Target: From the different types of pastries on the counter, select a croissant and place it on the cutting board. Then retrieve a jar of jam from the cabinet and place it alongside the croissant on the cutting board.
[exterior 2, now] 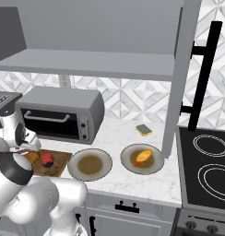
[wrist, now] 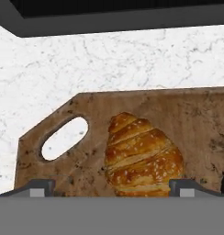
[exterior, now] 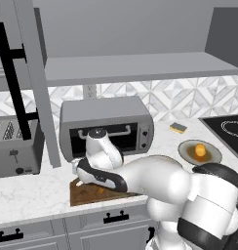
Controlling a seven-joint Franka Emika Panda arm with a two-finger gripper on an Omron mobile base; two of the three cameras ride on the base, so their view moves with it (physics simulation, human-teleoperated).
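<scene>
Gripper [wrist: 111,188]: the two finger tips are seen wide apart at 6 o'clock in the hand view. Nothing is clamped between them, and the croissant lies below the gap, closer to the 3 o'clock tip.
Counter [exterior: 38,195]: the white marble-look top is seen under everything. The work is done at its near edge, above the drawers.
Toaster oven [exterior: 106,117]: it is set at 12 o'clock of the board and close behind the hand, so little room is left on that side.
Cutting board [wrist: 187,114]: it is laid flat on the counter, with its handle slot at 9 o'clock of the croissant in the hand view.
Plates: in the right base view an empty plate [exterior 2: 90,164] is found at 3 o'clock of the board, and a second plate [exterior 2: 128,161] further along at 3 o'clock.
Croissant [wrist: 141,156]: it is rested on the board, ridges up, with one tapered end turned to 12 o'clock in the hand view.
Jar of jam [exterior 2: 47,159]: it is stood upright on the board just beside the croissant, at its 3 o'clock in the right base view. The two do not touch.
Bun [exterior 2: 143,157]: it is left on the second plate, well apart from the board.
Step in hand: both items are judged to be placed, so only a clean release and retreat is called for.
How it is done well: the jaws are best kept apart and the hand raised straight up before any swing. A sideways move toward 3 o'clock risks the jar being knocked, and a push toward 12 o'clock risks the oven being struck.
</scene>
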